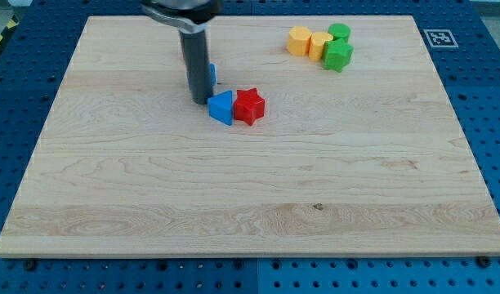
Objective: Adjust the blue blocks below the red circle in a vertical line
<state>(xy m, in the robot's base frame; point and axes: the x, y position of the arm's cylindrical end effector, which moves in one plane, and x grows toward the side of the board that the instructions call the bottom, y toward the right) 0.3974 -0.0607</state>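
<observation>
My tip (199,101) rests on the wooden board (250,188) in its upper left-middle part. A blue triangle-like block (221,107) lies just to the right of the tip, touching or almost touching it. A second blue block (212,75) peeks out from behind the rod's right side, above the triangle; its shape is hidden. A red star (250,106) touches the blue triangle's right side. I see no red circle; the rod may cover it.
At the view's top right is a cluster: a yellow hexagon (299,39), a yellow block (320,45), a green round block (340,33) and a green star (338,55). A black-and-white marker (437,37) sits off the board's top right corner.
</observation>
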